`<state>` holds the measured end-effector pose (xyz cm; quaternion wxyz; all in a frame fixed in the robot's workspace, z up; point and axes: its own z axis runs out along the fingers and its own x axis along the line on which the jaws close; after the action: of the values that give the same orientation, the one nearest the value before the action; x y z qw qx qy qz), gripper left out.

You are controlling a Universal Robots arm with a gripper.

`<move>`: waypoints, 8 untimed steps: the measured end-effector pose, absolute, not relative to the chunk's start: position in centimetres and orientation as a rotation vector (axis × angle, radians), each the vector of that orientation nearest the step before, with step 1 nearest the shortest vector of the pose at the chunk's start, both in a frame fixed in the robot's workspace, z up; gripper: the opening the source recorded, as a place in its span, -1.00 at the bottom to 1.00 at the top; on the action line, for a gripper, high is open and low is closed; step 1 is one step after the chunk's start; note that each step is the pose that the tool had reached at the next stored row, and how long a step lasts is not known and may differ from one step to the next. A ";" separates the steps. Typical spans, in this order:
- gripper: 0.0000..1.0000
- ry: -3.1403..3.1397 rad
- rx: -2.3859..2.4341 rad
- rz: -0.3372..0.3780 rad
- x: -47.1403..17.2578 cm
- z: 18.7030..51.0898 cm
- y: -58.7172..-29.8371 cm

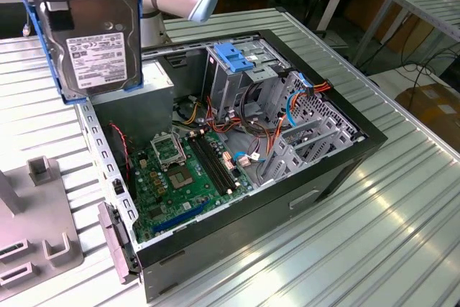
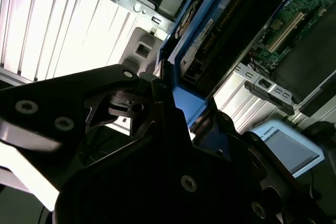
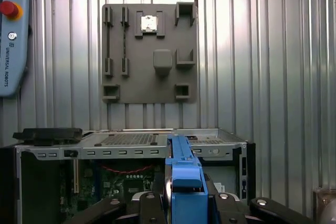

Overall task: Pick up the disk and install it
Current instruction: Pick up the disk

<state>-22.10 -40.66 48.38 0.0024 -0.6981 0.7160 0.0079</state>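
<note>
Your pincer [image 3: 186,202] is clamped on the blue carrier edge of the disk [image 1: 97,37], holding it upright in the air above the power supply [image 1: 133,98] corner of the open computer case [image 1: 374,141]. If the disk tilts in that narrow grip, it may jam on the drive cage [image 1: 237,84] or snag the cables [image 1: 291,102] beside it.

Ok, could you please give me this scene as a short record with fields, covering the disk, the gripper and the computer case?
disk: hard drive in blue carrier frame, lifted, label towards the exterior view
gripper: fingers closed on the disk's frame
disk installed: not yet
computer case: open, on the ribbed metal table
motherboard: exposed inside the case
drive cage: with blue clip on top
fixture plate: grey, on the table beside the case
</note>
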 end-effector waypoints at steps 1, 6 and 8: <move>-0.26 2.246 -2.190 0.024 -21.7 48.3 -40.7; -0.26 2.246 -2.190 0.021 -19.8 48.2 -40.8; -0.26 2.246 -2.190 0.021 -19.2 48.1 -40.8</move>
<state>-19.22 -40.81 48.13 0.0023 -0.6981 0.7160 0.0066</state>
